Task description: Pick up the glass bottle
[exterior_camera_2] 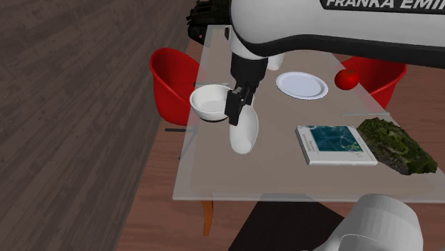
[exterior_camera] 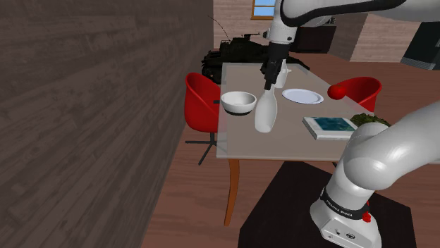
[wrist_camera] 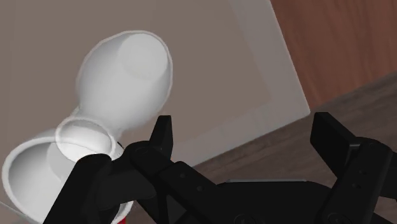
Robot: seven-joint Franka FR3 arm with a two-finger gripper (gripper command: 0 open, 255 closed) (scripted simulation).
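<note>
I am holding my all-black two-finger end effector (wrist_camera: 247, 137) open, its fingers (wrist_camera: 164, 135) standing well apart and clasping nothing. The white, round-bellied, narrow-necked bottle (exterior_camera: 264, 115) is sitting on the pale grey tabletop (exterior_camera: 282, 141), just beside the white round bowl (exterior_camera: 238, 101). Its long axis is running close to upright, though it is looking a little tilted in the second exterior view. I am hovering right at its neck, yet in the wrist view the bottle is lying outside my gap, beyond one finger on the bowl's side. I cannot tell whether that finger is touching it. So I am judging that the coming move is calling for a sideways shift toward the bowl, bringing the neck between my fingers before closing. Farther along the tabletop a flat white plate (exterior_camera: 302, 95) and a blue-covered book (exterior_camera: 329, 126) are lying. Red shell chairs (exterior_camera: 201, 102) are standing at its sides, and a dark plank wall (exterior_camera: 92, 106) is rising over a reddish wooden floor (exterior_camera: 190, 204)
</note>
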